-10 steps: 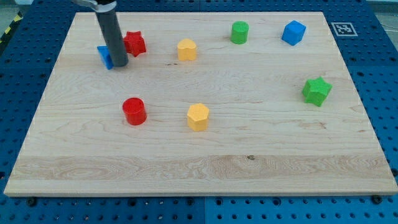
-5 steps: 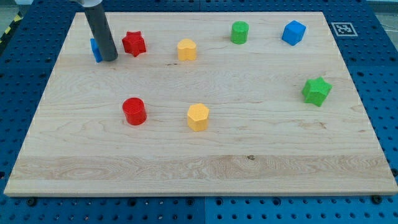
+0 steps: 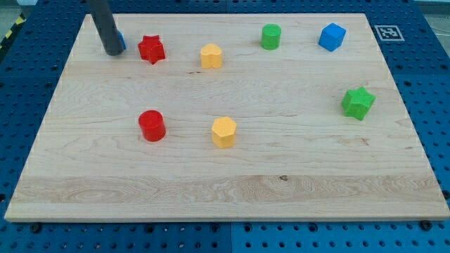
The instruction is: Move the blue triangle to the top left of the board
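Observation:
My tip rests on the wooden board near its top left corner. The blue triangle is almost wholly hidden behind the rod; only a thin blue sliver shows at the rod's right edge, touching it. The red star lies just to the view's right of the tip, apart from it.
A yellow heart-shaped block, a green cylinder and a blue cube lie along the top. A green star sits at the right. A red cylinder and a yellow hexagon sit mid-board.
My tip has moved up and to the view's left, pushing the blue triangle with it toward the top left corner. The triangle is now mostly hidden behind the rod. Other blocks have not moved.

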`<move>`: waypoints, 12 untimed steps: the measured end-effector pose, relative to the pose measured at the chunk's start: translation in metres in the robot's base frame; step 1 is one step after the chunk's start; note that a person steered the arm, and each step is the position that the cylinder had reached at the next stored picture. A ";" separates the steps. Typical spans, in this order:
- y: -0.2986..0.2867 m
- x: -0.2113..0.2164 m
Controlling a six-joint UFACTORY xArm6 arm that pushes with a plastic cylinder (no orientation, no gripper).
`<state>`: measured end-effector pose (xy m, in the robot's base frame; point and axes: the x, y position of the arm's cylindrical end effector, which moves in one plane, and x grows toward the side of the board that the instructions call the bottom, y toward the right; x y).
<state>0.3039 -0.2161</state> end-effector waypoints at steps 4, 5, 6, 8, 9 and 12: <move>0.020 -0.015; 0.065 -0.028; 0.081 -0.037; 0.015 -0.056; 0.016 -0.063; 0.005 -0.039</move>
<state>0.2652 -0.2111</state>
